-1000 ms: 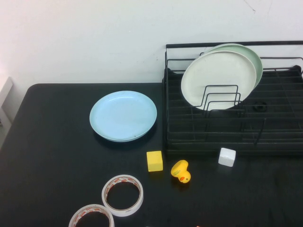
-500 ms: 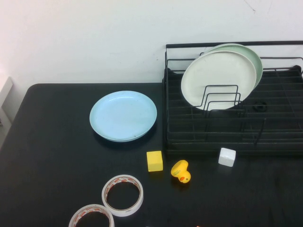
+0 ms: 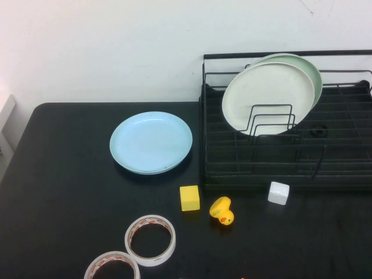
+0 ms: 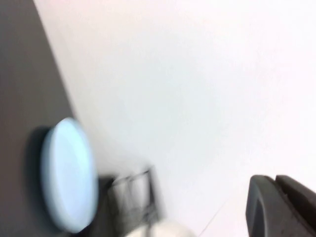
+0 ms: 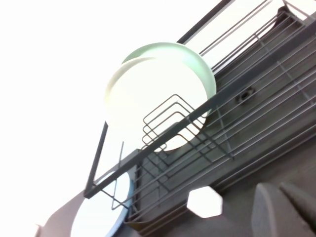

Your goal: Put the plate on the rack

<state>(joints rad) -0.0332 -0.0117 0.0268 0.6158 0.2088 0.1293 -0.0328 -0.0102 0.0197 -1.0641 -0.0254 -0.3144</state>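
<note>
The light blue plate point(image 3: 151, 142) lies flat on the black table, left of the black wire rack point(image 3: 279, 180). Neither gripper shows in the high view. In the left wrist view, the left gripper point(image 4: 274, 180) hangs in the air with its fingers together and nothing between them, far from the blue plate point(image 4: 66, 180) and the rack point(image 4: 133, 197). In the right wrist view, the right gripper point(image 5: 279, 190) has its fingers together and empty, high over the table in front of the rack point(image 5: 256, 113). The blue plate point(image 5: 101, 212) shows past the rack's corner.
A cream plate point(image 3: 268, 99) and a pale green plate point(image 3: 311, 70) stand in the rack's back slots. In front of the rack lie a yellow cube point(image 3: 190, 197), a rubber duck point(image 3: 222, 210) and a white cube point(image 3: 278, 193). Two tape rolls point(image 3: 150, 239) sit near the front edge.
</note>
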